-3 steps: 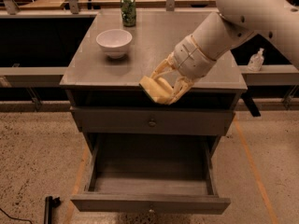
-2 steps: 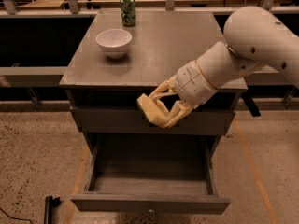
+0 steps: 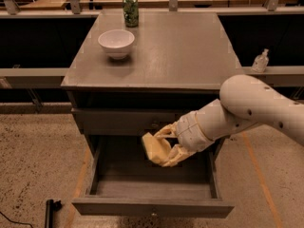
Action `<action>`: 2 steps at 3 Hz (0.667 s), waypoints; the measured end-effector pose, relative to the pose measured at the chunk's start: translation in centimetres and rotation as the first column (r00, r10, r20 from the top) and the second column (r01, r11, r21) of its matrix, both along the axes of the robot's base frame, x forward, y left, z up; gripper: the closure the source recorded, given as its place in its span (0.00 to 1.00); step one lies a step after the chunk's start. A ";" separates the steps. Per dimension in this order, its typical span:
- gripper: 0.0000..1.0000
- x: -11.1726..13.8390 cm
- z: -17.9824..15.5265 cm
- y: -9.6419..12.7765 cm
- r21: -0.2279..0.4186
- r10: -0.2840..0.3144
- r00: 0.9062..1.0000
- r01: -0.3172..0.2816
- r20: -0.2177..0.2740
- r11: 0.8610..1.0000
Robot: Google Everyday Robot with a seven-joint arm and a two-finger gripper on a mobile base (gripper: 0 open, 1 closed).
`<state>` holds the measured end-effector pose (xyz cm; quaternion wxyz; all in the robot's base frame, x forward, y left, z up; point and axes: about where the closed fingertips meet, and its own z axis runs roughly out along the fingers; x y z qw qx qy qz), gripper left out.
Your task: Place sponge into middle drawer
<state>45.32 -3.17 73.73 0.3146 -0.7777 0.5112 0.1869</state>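
**Sponge** point(image 3: 155, 148): pale-yellow foam block, gripped between the two tan fingers point(image 3: 164, 131) of the gripper point(image 3: 164, 148), one finger above it and one below. It juts left from the jaws, long axis tilted from upper left down to lower right. Held in the air, touching no surface.

**Middle drawer** point(image 3: 118, 207): pulled fully out, directly beneath the sponge. The sponge appears to hang over the mid-to-rear floor, though depth is hard to judge from this angle. Judgement: a short descent and release should finish the placing; the side walls stand well apart from the load.

**Upper drawer front** point(image 3: 109, 120): closed, just behind the gripper.

**Cabinet top** point(image 3: 180, 51): carries a white bowl point(image 3: 116, 42) and a green can point(image 3: 130, 10), both well away from the arm.

**Floor** point(image 3: 38, 156): speckled, around the base.
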 end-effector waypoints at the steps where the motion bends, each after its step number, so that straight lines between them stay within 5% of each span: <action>1: 1.00 1.0 -6.7 -1.3 -0.129 -0.101 0.995 0.099 -0.006 0.987; 2: 1.00 1.5 -7.1 -1.3 -0.140 -0.124 0.992 0.124 0.009 0.982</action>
